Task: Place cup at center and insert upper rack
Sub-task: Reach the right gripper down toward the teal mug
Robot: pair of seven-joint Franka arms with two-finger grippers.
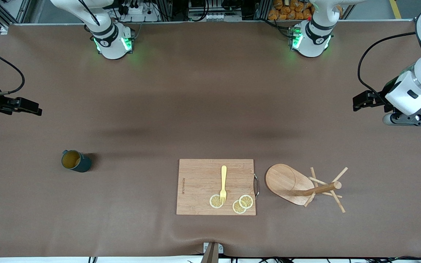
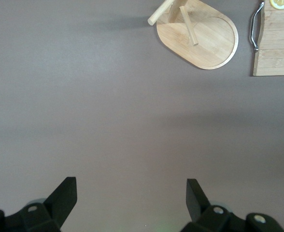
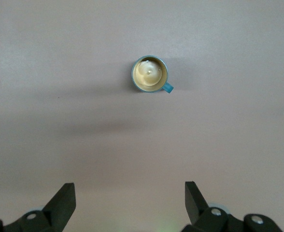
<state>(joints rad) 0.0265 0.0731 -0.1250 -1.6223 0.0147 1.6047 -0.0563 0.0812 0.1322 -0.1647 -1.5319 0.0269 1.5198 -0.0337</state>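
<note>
Cup (image 1: 75, 161) upright toward right arm's end of desk (image 1: 196, 109); upper rack (image 1: 302, 186) beside cutting board (image 1: 216, 186). Left hand (image 2: 131, 193) and right hand (image 3: 130, 195) both wide, holding nothing, waiting above bare desk.

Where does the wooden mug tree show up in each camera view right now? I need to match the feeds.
Front view: the upper rack stands upright beside the cutting board, toward the left arm's end of the table.
Left wrist view: the rack sits at the picture's top edge, base and post visible.
Right wrist view: not in it; only the cup shows.
Shared landmark: the board's metal handle, seen in the front and left wrist views.
</note>
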